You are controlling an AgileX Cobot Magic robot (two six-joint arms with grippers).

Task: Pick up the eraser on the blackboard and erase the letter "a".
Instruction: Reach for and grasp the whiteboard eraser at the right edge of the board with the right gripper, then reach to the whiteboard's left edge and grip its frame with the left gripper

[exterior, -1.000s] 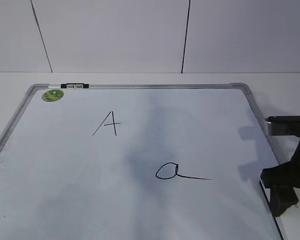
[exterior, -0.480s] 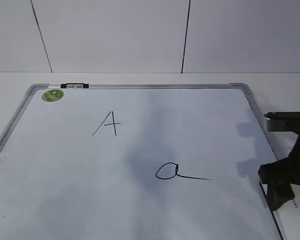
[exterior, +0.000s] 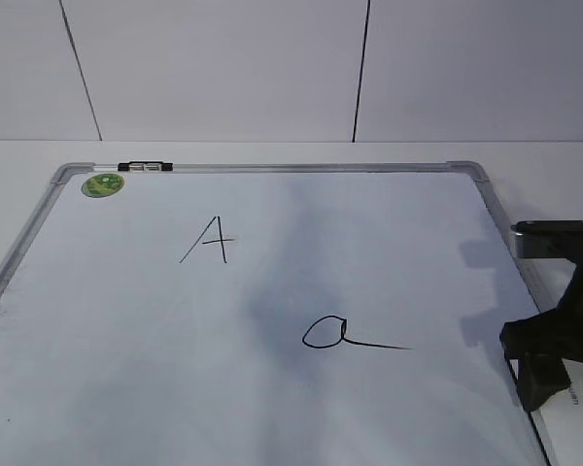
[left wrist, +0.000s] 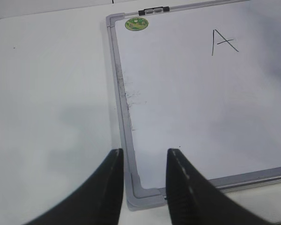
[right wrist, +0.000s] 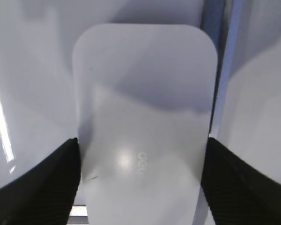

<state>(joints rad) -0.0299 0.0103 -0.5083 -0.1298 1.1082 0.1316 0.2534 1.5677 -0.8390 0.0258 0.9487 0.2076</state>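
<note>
Moved: right gripper (exterior: 554, 364) has crept lower and leftward at the blackboard's (exterior: 272, 167) right edge.
Right gripper: fingers (right wrist: 47, 183) flank the eraser (right wrist: 143, 122), seemingly touching both sides.
Eraser: flat on board's right margin.
Letter "a" (exterior: 345, 334): intact, left of gripper.
Left gripper (left wrist: 145, 187): parted, empty, over board corner.
</note>
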